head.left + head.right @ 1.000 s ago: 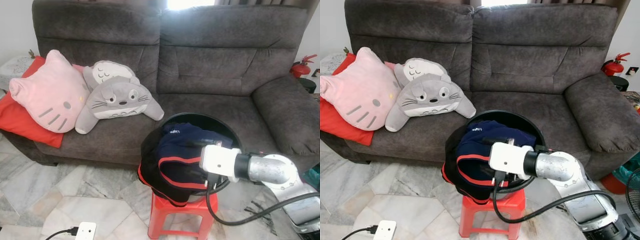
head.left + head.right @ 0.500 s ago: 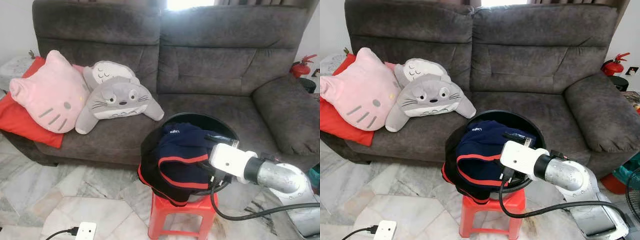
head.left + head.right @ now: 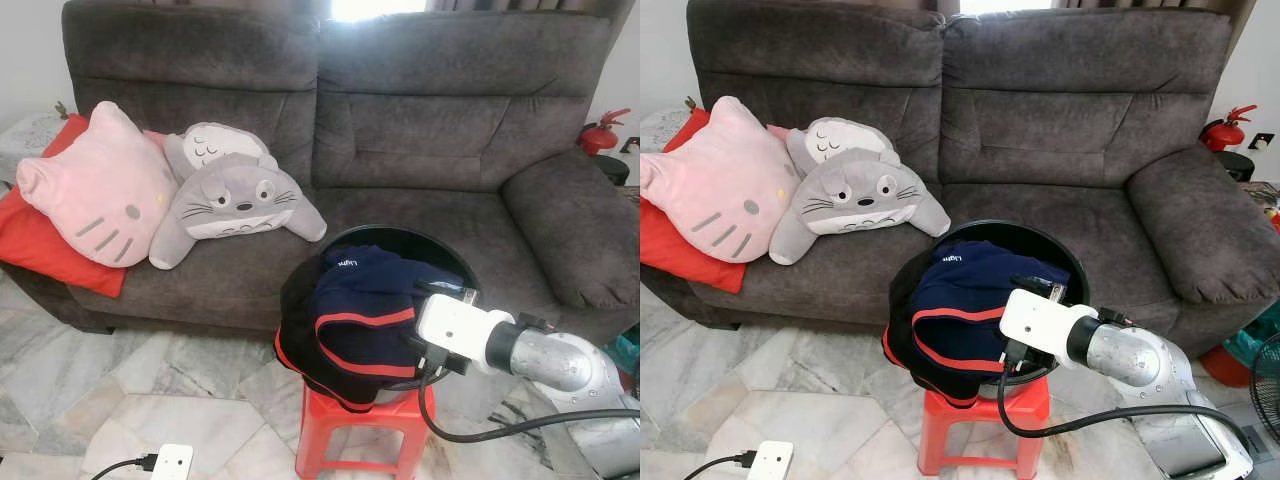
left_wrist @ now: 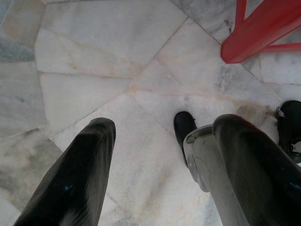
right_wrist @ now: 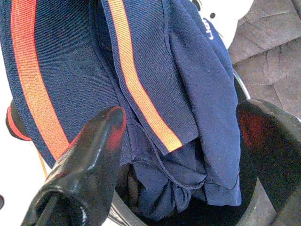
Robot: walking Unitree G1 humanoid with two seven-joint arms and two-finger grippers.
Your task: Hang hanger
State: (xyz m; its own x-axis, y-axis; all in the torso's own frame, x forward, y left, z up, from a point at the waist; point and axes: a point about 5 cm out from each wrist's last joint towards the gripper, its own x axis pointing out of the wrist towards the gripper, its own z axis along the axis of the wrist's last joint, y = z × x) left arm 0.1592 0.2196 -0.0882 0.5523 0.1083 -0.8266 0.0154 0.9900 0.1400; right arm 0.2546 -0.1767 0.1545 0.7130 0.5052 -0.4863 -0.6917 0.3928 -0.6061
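A navy garment with red-orange stripes is draped over the rim of a black bucket, which stands on a red plastic stool in front of the sofa. My right gripper is open just above the garment at the bucket's right side. Its two black fingers straddle the striped folds without touching them. In the eye views the white wrist housing hides most of those fingers. My left gripper hangs open over the marble floor beside a stool leg.
A dark grey sofa runs behind the bucket. On its left end sit a pink cat cushion, a grey plush and a red cushion. A white power strip lies on the floor. A red fire extinguisher stands far right.
My right wrist drew back to the right across the bucket, then eased slightly left again. The garment sits at the rim as before. The left arm stays idle.
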